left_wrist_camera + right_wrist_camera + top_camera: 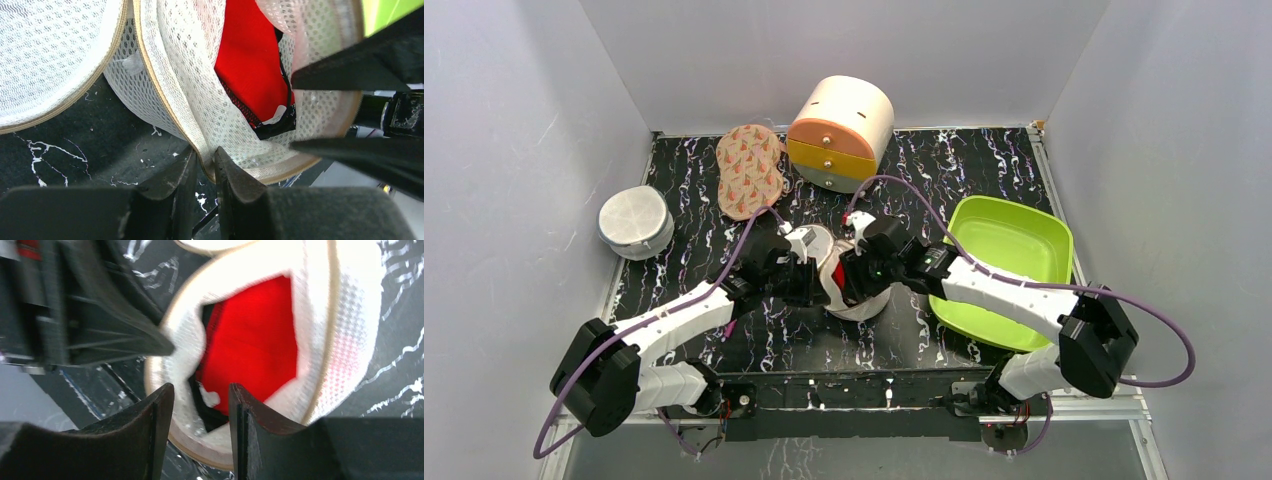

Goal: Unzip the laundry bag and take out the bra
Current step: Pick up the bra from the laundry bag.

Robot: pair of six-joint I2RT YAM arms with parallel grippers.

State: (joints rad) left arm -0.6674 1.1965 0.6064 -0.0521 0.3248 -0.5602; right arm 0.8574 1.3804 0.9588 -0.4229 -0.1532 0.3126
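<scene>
The laundry bag [861, 303] lies unzipped at mid-table, its pale mesh [185, 75] gaping. Inside it shows the red bra [250, 65] with black edging, also seen in the right wrist view [255, 340] and as a red sliver from above [837, 275]. My left gripper [205, 152] is shut on the bag's zip rim at the bag's left side [817, 280]. My right gripper [200, 395] hangs open just over the bag's mouth, with the rim and the bra's black edge below the gap and nothing gripped. Its dark fingers [360, 65] reach in from the right.
A green tray [1024, 230] sits to the right of the bag. At the back stand a round peach and yellow drawer box [841, 130] and a carrot-print pad [749, 170]. A flat white mesh case [636, 220] rests at the left. Grey walls enclose the table.
</scene>
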